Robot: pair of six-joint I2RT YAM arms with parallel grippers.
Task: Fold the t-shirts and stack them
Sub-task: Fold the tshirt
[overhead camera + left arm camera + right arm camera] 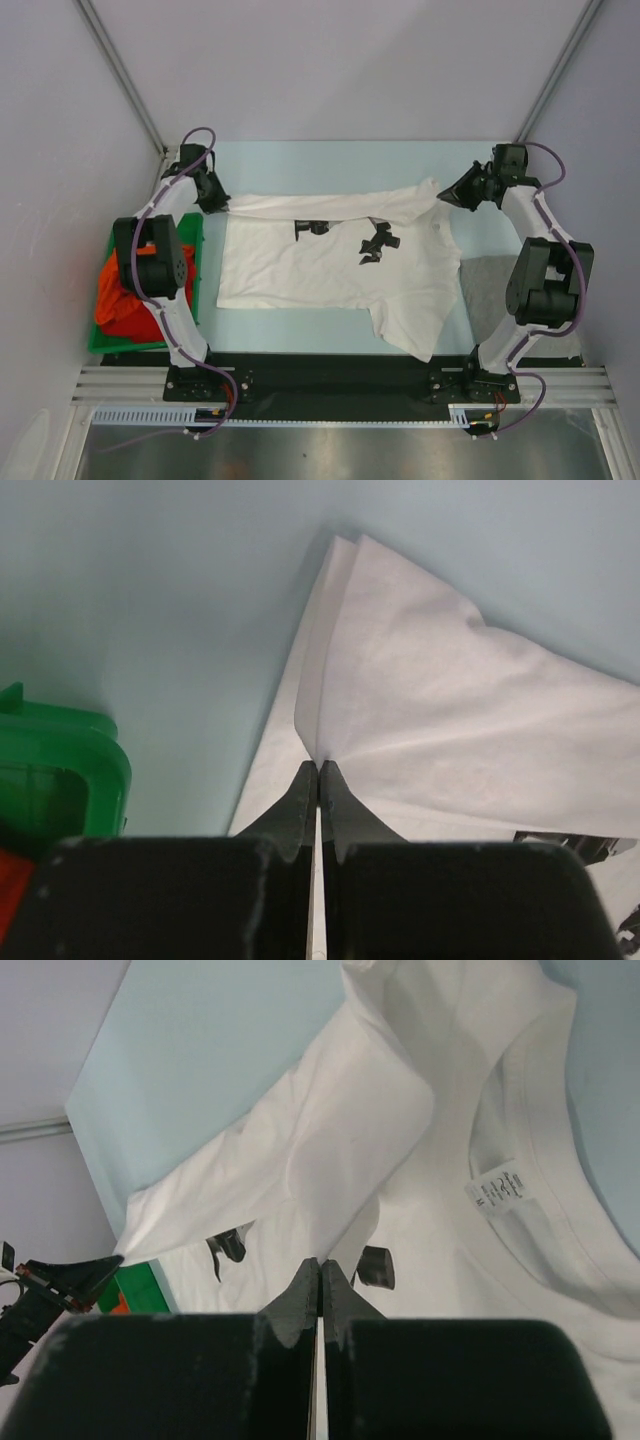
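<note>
White and spread wide, the t-shirt (pixel 330 265) lies on the pale blue counter (pixel 330 165). Our left hand (pixel 218 205) pinches its far left corner, and our right hand (pixel 447 192) pinches a fold at its far right. An orange shirt (pixel 115 295) sits in the green bin (pixel 125 346) at left; a grey shirt (pixel 488 285) lies at right.

The left arm (pixel 155 262) hides part of the green bin (pixel 122 346), and the right arm (pixel 545 280) hides part of the grey t-shirt (pixel 488 285).
</note>
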